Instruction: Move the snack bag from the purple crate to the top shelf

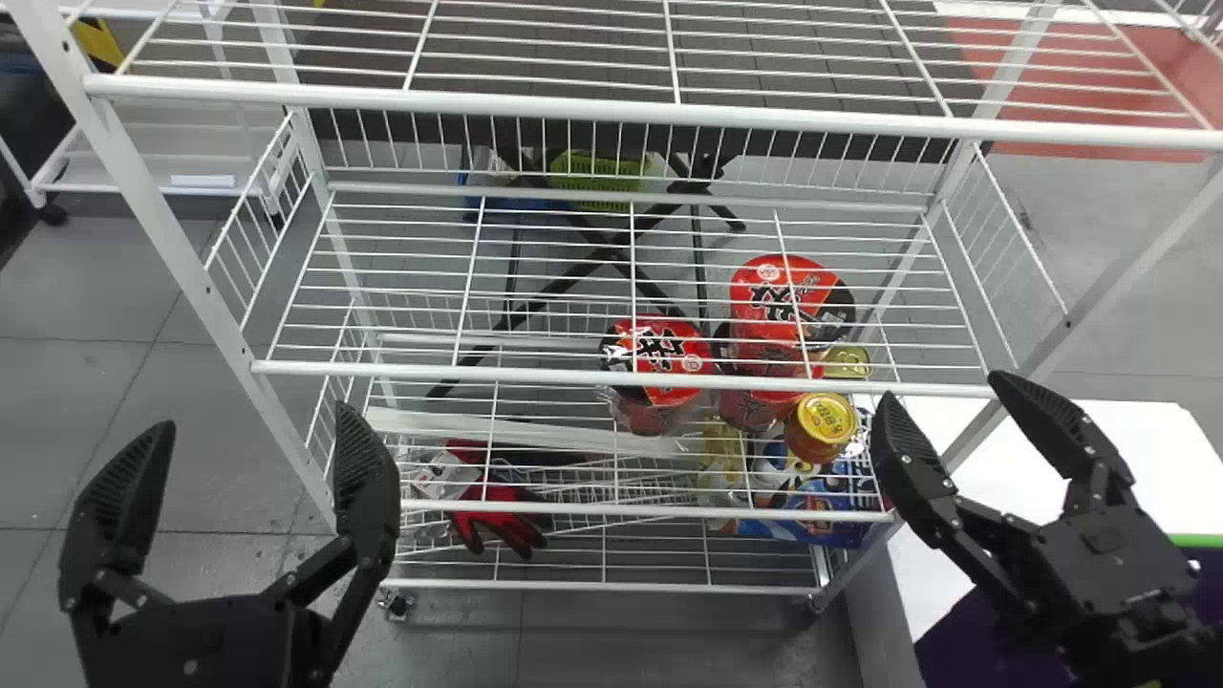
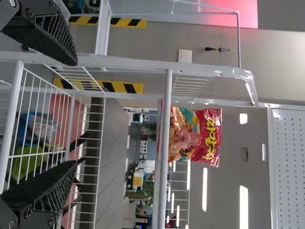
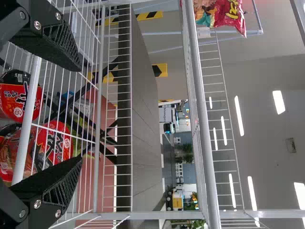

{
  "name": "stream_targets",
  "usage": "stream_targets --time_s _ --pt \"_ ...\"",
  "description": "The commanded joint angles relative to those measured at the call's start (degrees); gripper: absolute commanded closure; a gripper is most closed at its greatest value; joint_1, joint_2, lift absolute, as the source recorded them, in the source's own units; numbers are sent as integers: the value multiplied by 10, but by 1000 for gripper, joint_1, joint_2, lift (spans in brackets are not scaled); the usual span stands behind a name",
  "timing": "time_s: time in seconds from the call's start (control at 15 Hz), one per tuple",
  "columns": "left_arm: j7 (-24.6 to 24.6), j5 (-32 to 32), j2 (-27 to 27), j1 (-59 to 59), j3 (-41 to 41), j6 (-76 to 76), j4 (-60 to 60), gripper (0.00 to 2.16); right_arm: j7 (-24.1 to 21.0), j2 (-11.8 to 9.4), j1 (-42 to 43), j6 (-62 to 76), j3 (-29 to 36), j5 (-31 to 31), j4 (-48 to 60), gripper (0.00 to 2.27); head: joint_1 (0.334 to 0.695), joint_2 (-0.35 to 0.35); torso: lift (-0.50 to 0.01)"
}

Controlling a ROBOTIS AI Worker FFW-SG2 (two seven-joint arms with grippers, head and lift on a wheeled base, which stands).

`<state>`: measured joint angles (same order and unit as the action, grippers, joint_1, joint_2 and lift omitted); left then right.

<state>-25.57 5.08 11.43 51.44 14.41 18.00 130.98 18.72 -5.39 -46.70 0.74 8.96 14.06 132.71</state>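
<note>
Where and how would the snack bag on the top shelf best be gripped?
Probably by the upper part of the bag, coming level from the front, above the rail, and closing on both side edges. It stands upright with its broad printed face forward, and the rail crosses in front of its low end.

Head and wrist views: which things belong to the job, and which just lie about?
Job:
- red-and-orange plastic snack bag
- white wire top shelf
- purple crate
- black left gripper
- black right gripper

Lying about:
- round red-and-black noodle cups
- yellow-lidded jar
- red-and-black glove
</note>
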Motion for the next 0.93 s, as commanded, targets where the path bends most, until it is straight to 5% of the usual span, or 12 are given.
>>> stream_targets --time_s 0.0,0.87 --pt "0 -2 0 0 -1 1 0 73 0 0 -1 0 0 0 -1 167 695 -59 -349" --pt "-1 -8 0 -3 -4 12 1 76 0 1 7 0 -4 -1 -7 167 695 -51 -400"
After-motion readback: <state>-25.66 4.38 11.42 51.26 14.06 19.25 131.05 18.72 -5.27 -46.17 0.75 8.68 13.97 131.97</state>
